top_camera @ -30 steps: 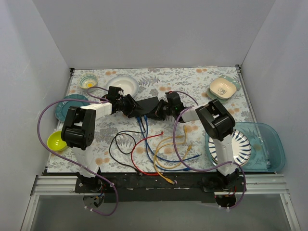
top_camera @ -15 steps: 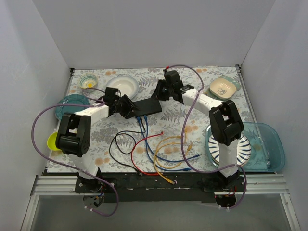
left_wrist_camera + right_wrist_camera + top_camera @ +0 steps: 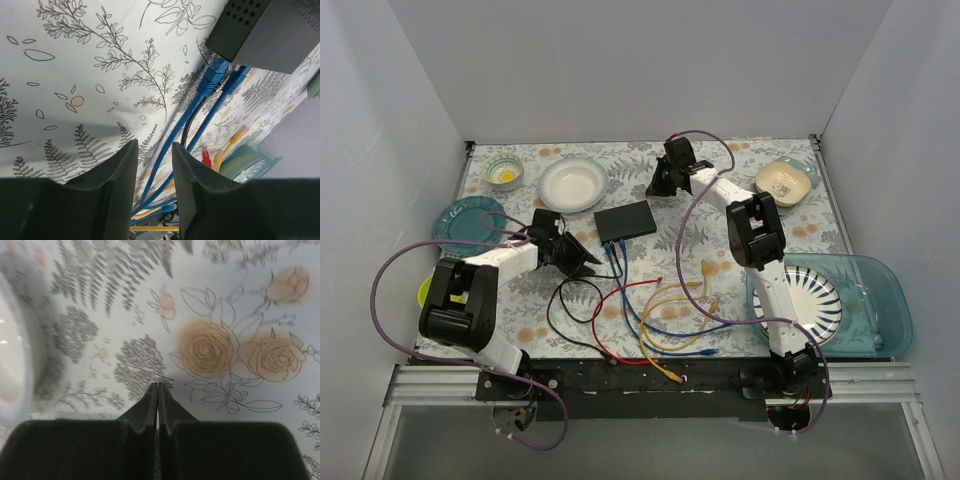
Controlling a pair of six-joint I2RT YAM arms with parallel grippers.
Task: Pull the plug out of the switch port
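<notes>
The black switch [image 3: 626,219] lies flat at mid-table, with two blue plugs [image 3: 613,245] in the sockets on its near edge. In the left wrist view the switch [image 3: 265,30] is at the top right, and the blue plugs [image 3: 214,80] are seated with their cables running down between my fingers. My left gripper [image 3: 586,266] is open and empty, low over the cloth, just left of and nearer than the plugs; it also shows in its own view [image 3: 155,155]. My right gripper [image 3: 656,186] is shut and empty, behind the switch, and points at bare cloth in its own view [image 3: 158,386].
Loose red, yellow, black and blue cables [image 3: 655,315] lie in front of the switch. A white bowl [image 3: 573,182], a small bowl [image 3: 504,168] and a teal plate [image 3: 470,220] are at the left. A beige dish [image 3: 784,182] and a clear bin [image 3: 882,300] holding a striped plate are at the right.
Both grippers have left the switch. The left one drew back toward the near left, the right one swung to the far side. The switch, tilted before, now lies flat.
</notes>
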